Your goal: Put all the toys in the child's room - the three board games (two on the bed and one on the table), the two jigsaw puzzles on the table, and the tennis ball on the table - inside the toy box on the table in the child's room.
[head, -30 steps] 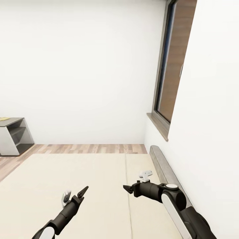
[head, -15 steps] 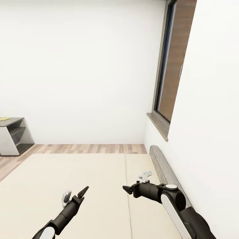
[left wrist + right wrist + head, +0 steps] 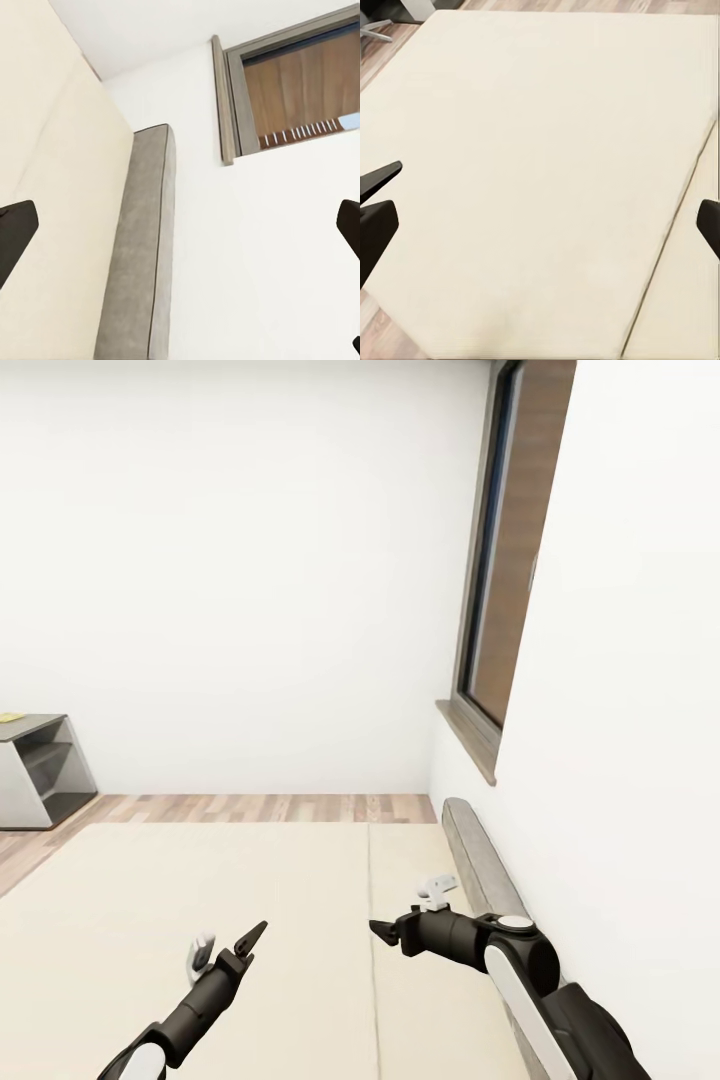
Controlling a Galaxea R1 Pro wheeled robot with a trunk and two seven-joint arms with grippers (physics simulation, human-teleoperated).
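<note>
I face the bed (image 3: 200,900), a beige mattress with a low grey headboard (image 3: 475,860) against the right wall. My left gripper (image 3: 228,943) hangs open over the mattress with nothing between its fingers. My right gripper (image 3: 410,908) is open too, beside the headboard and pointing left. In the left wrist view the left gripper (image 3: 180,232) faces the headboard (image 3: 139,247) and the white wall. In the right wrist view the right gripper (image 3: 540,221) looks across the mattress (image 3: 547,150). The board games, jigsaw puzzles, tennis ball, toy box and table are out of view.
A dark-framed window (image 3: 505,580) sits in the right wall above the headboard. A grey open-shelf unit (image 3: 35,770) with a small yellow thing on top stands at the far left on the wood-plank floor (image 3: 270,807). White walls close the corner ahead.
The whole picture has shifted a little to the left, so the camera has moved slightly right. Both arms hold the same pose.
</note>
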